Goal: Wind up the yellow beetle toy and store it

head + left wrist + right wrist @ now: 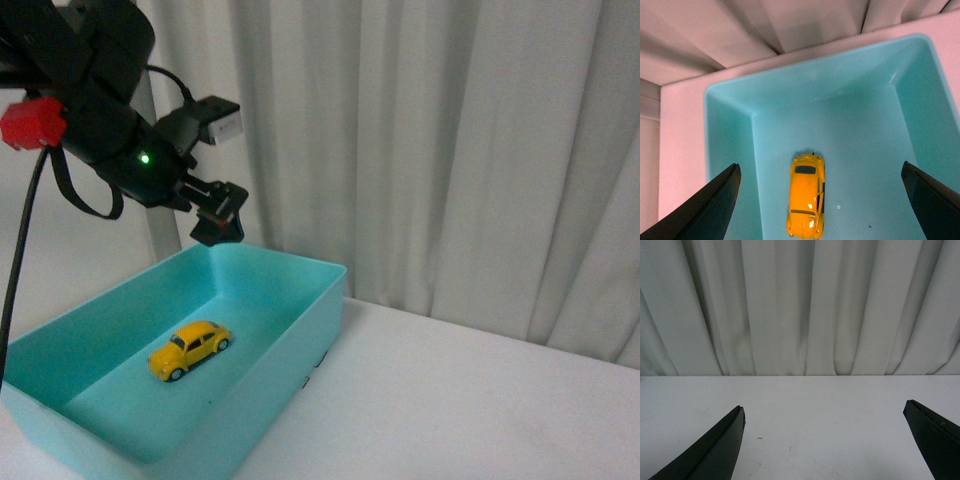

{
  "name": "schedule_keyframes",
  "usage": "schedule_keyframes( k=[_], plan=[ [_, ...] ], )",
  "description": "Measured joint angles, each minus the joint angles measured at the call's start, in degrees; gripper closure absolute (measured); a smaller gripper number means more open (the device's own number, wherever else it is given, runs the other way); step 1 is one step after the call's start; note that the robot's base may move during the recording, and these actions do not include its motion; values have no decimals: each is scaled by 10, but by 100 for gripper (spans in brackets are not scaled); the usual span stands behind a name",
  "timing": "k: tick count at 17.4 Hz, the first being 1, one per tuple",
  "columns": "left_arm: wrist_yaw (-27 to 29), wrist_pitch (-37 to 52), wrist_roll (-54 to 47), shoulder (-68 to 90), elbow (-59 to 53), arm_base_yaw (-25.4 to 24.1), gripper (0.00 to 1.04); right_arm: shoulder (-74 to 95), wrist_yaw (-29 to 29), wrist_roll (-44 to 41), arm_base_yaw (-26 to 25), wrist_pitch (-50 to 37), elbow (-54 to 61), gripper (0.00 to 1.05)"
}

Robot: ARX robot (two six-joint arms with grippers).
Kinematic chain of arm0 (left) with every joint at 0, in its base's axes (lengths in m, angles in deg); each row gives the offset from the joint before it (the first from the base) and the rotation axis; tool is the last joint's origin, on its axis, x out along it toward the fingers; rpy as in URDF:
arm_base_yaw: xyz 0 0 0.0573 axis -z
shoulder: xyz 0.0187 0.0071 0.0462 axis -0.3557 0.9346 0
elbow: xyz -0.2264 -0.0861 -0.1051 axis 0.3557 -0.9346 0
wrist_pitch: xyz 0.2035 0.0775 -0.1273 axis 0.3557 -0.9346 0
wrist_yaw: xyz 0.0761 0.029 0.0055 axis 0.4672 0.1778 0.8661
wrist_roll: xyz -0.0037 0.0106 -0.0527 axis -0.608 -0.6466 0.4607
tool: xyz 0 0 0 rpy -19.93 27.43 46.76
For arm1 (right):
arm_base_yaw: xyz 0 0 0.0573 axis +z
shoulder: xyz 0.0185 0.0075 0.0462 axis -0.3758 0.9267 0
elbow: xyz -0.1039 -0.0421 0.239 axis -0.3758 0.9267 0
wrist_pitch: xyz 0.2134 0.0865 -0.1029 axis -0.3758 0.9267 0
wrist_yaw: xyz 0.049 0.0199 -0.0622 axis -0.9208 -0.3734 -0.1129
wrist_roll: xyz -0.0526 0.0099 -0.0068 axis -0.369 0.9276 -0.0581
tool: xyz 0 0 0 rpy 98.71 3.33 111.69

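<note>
The small glossy yellow beetle toy point(190, 350) sits on the floor of the open turquoise plastic bin point(300, 330), touching no wall. The left gripper point(218, 215) hangs above the bin's far end, empty; only its wrist view shows the jaws spread wide. The right gripper point(823, 405), unseen from the front, gapes empty over the white table point(800, 390) before pale pleated curtains point(450, 150).

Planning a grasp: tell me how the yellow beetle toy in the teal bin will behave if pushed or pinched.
The yellow beetle toy sits on its wheels, so a lengthwise push would probably roll it across the bin floor. Its glossy rounded shell looks slippery. It seems rigid and likely light.
</note>
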Motion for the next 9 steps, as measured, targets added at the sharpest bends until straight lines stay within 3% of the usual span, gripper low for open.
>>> schedule_keyframes(
  k=[5,7,8,9],
  plan=[
    [-26,32,4,-40,-28,-18,8,0,0,0,0,0,0,7],
    [-56,178,36,-70,-86,-26,14,0,0,0,0,0,0,7],
    [-88,379,143,-178,-231,-33,32,0,0,0,0,0,0,7],
    [-81,466,237,-413,-418,-6,66,0,0,0,0,0,0,7]
  ],
)
